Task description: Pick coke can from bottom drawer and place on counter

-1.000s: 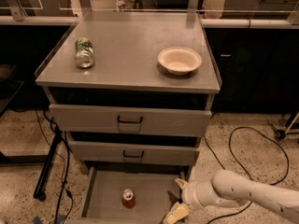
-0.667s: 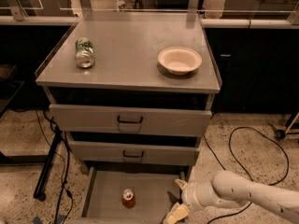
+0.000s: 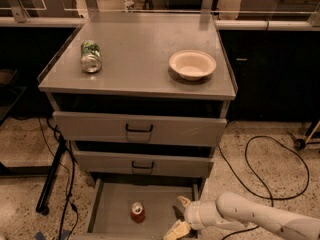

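Observation:
The coke can [image 3: 137, 211], small and red with a silver top, stands upright in the open bottom drawer [image 3: 112, 206], near the middle of its flat grey tray. My gripper [image 3: 177, 218] comes in from the lower right on a white arm and hangs over the right part of the drawer, a little right of the can and apart from it. Its fingers are spread open and hold nothing. The counter [image 3: 137, 44] is the grey top of the cabinet above.
A green-and-white can [image 3: 90, 56] lies on its side at the counter's left. A cream bowl [image 3: 192, 64] sits at its right. Two taller drawers with black handles [image 3: 138, 129] are shut. A black cable [image 3: 260, 164] loops on the floor to the right.

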You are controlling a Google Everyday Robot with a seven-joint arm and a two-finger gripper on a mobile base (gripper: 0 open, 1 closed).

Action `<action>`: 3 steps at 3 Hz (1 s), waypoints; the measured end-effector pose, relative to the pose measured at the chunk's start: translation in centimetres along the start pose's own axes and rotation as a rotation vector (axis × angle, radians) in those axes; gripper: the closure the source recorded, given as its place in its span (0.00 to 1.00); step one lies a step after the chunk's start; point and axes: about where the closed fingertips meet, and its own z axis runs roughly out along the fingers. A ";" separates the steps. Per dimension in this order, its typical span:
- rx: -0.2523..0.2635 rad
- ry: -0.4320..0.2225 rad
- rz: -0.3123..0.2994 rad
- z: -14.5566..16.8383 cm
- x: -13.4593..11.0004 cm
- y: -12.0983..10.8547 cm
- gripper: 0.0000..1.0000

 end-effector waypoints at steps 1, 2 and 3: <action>-0.018 -0.054 0.020 3.0 -0.2 -1.0 0.00; -0.017 -0.059 0.027 3.3 -0.1 -1.2 0.00; -0.015 -0.075 0.029 5.0 0.4 -1.4 0.00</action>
